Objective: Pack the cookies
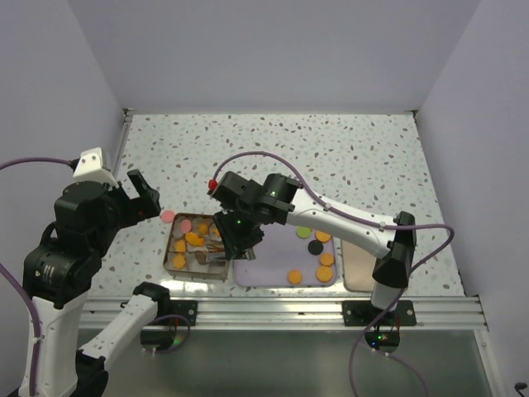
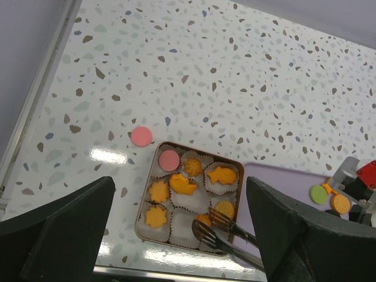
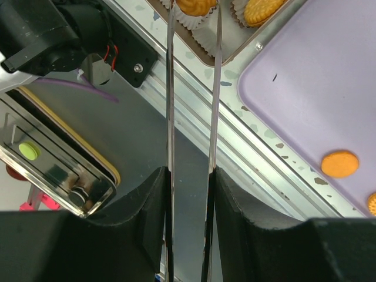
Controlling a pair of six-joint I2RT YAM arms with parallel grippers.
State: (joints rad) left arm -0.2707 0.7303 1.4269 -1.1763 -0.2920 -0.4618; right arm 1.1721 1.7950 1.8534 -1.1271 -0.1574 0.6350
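No writing, label, brand or number can be read anywhere.

In the right wrist view the tongs (image 3: 170,88) run off the top edge, tips unseen, and the orange cookie (image 3: 197,6) between them is cut off there; a second cookie (image 3: 372,204) is cropped at the right edge. From above, the right gripper (image 1: 227,246) covers the right side of the cookie tin (image 1: 171,251) and a corner of the lavender tray (image 1: 266,278). In the left wrist view the fingers (image 2: 64,235) of the left gripper (image 2: 179,194) are cut by the bottom edge
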